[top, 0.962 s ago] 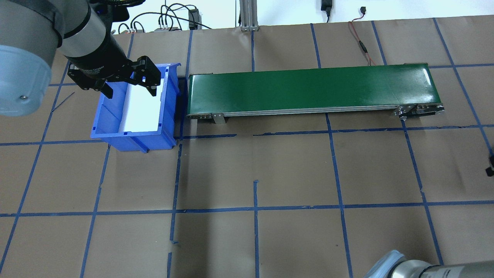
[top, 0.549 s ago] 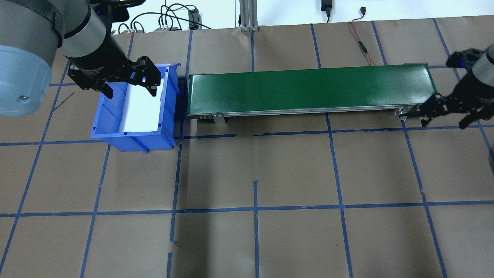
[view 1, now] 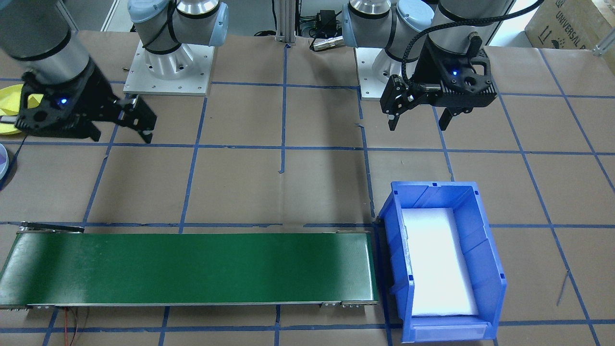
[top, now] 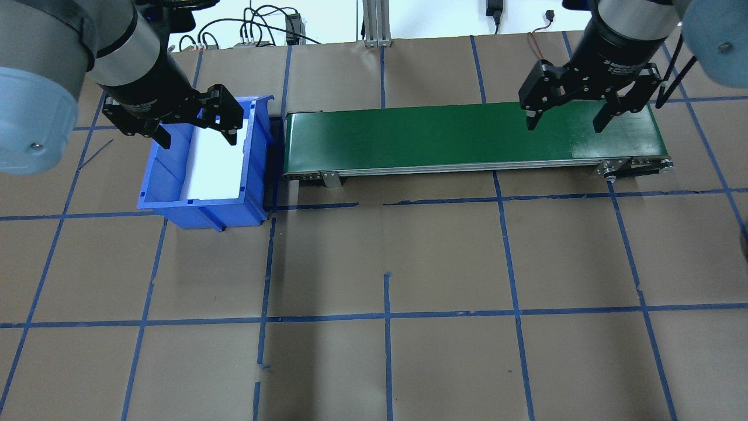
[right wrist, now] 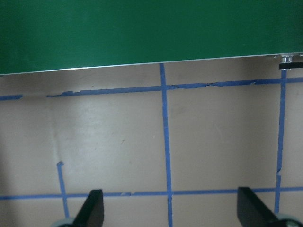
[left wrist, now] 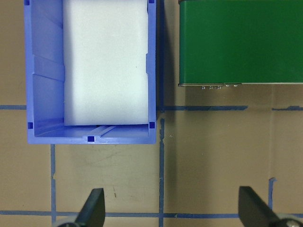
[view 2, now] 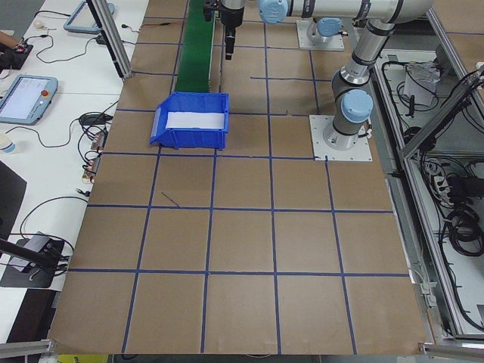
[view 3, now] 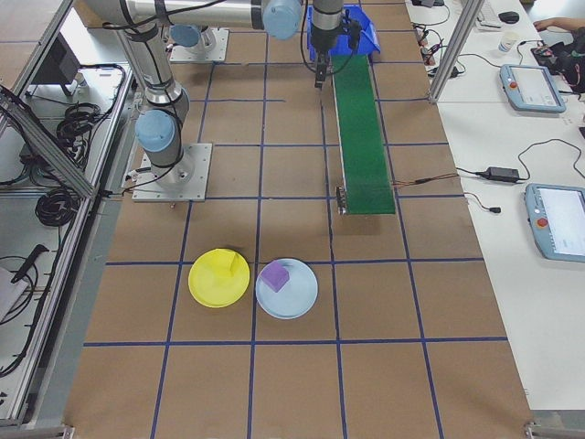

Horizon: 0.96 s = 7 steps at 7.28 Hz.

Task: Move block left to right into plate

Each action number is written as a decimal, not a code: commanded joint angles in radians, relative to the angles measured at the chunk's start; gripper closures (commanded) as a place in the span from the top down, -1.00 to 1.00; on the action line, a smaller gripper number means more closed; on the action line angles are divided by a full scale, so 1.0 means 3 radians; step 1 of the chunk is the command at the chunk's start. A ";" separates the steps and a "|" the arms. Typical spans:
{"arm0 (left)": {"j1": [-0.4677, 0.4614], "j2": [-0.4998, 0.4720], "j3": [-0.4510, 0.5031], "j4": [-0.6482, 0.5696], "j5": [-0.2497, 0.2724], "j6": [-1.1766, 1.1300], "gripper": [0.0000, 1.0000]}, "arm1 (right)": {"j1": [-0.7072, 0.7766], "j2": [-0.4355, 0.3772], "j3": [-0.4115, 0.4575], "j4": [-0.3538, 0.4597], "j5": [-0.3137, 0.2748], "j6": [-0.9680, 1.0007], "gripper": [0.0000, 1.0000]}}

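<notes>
Bright, even overhead light; soft shadows under the arms, glare on the green conveyor belt (top: 467, 131), focus sharp.

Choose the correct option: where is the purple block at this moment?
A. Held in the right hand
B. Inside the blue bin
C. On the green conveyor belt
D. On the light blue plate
D. In the exterior right view the purple block lies on the light blue plate, beside the yellow plate. The green conveyor belt and the blue bin hold no block, and the right hand is open and empty.
</notes>
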 commanded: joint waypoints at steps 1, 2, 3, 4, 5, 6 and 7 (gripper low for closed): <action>0.0000 0.0003 -0.0001 0.0000 0.0000 0.0000 1.00 | 0.0175 -0.0010 -0.0028 0.0232 -0.0156 0.0124 1.00; 0.0000 0.0003 -0.0001 0.0000 0.0000 0.0000 1.00 | 0.0190 -0.0010 -0.0001 0.0222 -0.0161 0.0145 1.00; 0.0000 0.0003 -0.0001 0.0000 0.0000 0.0000 1.00 | 0.0195 -0.0025 -0.0001 0.0258 -0.0186 0.0281 1.00; 0.0000 -0.0002 -0.0001 0.0000 0.0000 0.0000 1.00 | 0.0205 -0.0020 -0.0032 0.0339 -0.0181 0.0597 1.00; 0.0000 0.0003 -0.0001 0.0000 0.0000 0.0000 1.00 | 0.0200 -0.0005 -0.0052 0.0335 -0.0176 0.0574 1.00; 0.0000 0.0003 -0.0001 0.0000 0.0000 0.0000 1.00 | 0.0205 -0.0020 -0.0057 0.0345 -0.0191 0.0559 1.00; 0.0000 -0.0002 -0.0001 0.0000 0.0000 0.0000 1.00 | 0.0200 -0.0015 -0.0057 0.0350 -0.0192 0.0529 1.00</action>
